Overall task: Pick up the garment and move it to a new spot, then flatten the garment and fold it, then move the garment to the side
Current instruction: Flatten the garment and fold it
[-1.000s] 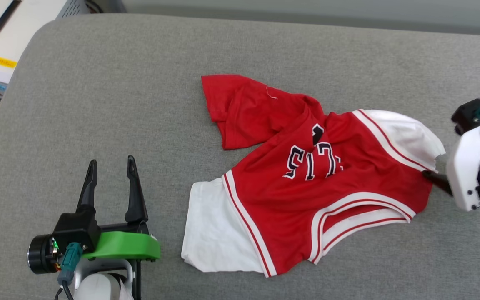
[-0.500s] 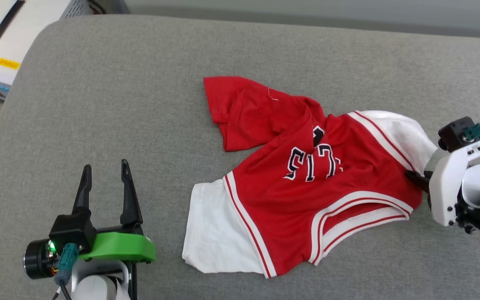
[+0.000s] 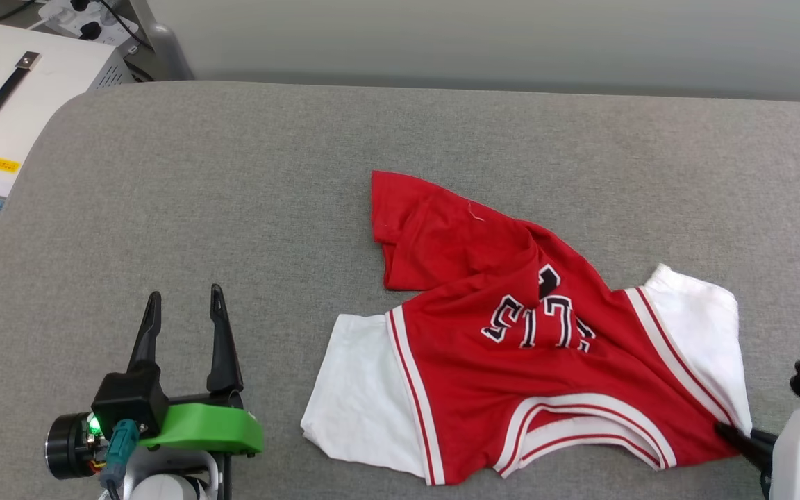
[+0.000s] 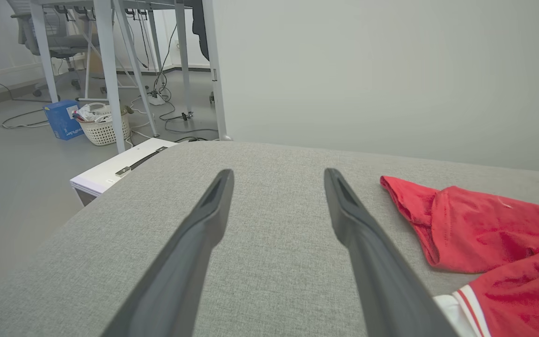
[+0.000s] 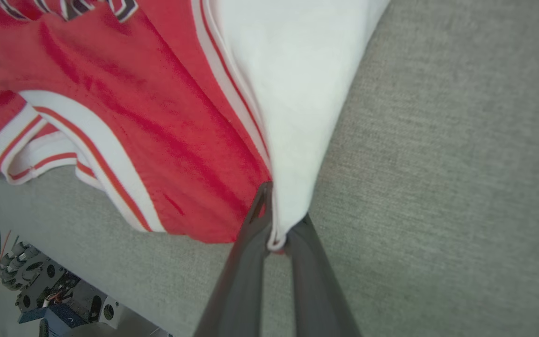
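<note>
The garment (image 3: 511, 347), a red jersey T-shirt with white sleeves and black lettering, lies crumpled on the grey cushioned surface (image 3: 233, 208), lettering up. My right gripper (image 3: 732, 436) is at the lower right, shut on the garment's shoulder seam where the red body meets the white sleeve. In the right wrist view its fingers (image 5: 251, 234) pinch that seam (image 5: 276, 220) with the cloth pulled taut. My left gripper (image 3: 185, 305) stands open at the lower left, well away from the garment, with nothing between its fingers (image 4: 204, 234). The garment's white sleeve lies to its right.
A white equipment case (image 3: 18, 90) with a black handle stands off the surface's far left corner. A pale wall runs behind the far edge. In the left wrist view, desk legs, cables, a basket (image 4: 98, 128) and a blue box (image 4: 61, 119) stand on the floor beyond.
The right gripper has drawn the garment's right shoulder down toward the near edge, stretching the cloth. The head camera has shifted, so the whole scene sits lower. The left gripper stays put.
</note>
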Controlling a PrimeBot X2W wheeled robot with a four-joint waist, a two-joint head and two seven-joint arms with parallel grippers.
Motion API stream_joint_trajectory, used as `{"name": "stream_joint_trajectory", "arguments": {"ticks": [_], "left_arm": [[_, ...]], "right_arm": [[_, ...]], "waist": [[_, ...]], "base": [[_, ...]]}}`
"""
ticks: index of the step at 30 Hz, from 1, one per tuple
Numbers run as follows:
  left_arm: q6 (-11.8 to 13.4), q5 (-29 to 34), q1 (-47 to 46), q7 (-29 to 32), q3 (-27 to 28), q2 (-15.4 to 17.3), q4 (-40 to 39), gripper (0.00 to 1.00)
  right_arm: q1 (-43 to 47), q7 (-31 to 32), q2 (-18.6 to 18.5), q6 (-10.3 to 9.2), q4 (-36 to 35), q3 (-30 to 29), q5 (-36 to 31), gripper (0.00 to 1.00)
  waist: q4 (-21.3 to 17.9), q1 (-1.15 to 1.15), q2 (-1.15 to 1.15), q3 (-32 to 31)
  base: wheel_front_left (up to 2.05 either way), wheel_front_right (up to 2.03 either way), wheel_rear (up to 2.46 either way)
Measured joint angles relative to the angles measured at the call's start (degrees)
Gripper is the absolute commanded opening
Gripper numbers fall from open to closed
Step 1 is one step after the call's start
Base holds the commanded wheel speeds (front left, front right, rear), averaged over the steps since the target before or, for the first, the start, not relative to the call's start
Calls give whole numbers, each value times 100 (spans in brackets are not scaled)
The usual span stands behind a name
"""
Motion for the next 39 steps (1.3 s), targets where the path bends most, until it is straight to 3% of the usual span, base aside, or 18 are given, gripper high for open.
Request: {"name": "stream_joint_trajectory", "arguments": {"ticks": [1,3,4,5,10,16,20,25,29,34,39], "left_arm": [[-51,63,-1,0,15,0,4,100],[-107,119,-2,0,25,0,12,100],[-146,151,-3,0,36,1,16,100],[-177,174,-6,0,55,5,19,100],[-499,235,-103,0,94,201,60,100],[-934,225,-734,202,-272,921,514,100],[-998,-274,-1335,1272,-962,1383,528,100],[-1007,-1716,-1908,3252,-2182,1985,346,100],[-1007,-2785,-2168,4622,-3007,2431,250,100],[-1007,-3479,-2436,5499,-3856,2806,309,100],[-1007,-3590,-2632,5665,-4622,3026,498,100]], "right_arm": [[292,-15,308,0,188,-193,-131,0],[330,-100,472,0,277,-335,-260,0],[343,-223,557,5,327,-454,-388,36],[358,-333,671,5,371,-575,-481,100],[541,-932,965,4,275,-1312,-1124,100],[898,-1226,1384,1,-454,-2552,-2134,100],[956,-1252,1812,1,-1111,-3039,-2746,100],[963,-1096,2309,1,-1659,-3123,-3169,100],[961,-1018,2469,1,-1788,-3080,-3344,100],[889,-1001,2506,1,-1793,-2970,-3411,100],[710,-1004,2509,1,-1750,-2877,-3411,100]], "waist": [[15,0,0,24],[25,0,0,20],[26,0,0,8],[24,0,0,-10],[-1,0,0,-137],[-62,0,0,-233],[-90,0,0,-195],[-119,0,0,-91],[-148,0,0,-10],[-217,0,0,107],[-317,0,0,253]], "base": [[0,0,0],[0,0,0],[0,0,0],[0,0,0],[0,0,0],[0,0,0],[0,0,0],[0,0,0],[0,0,0],[0,0,0],[0,0,0]]}}
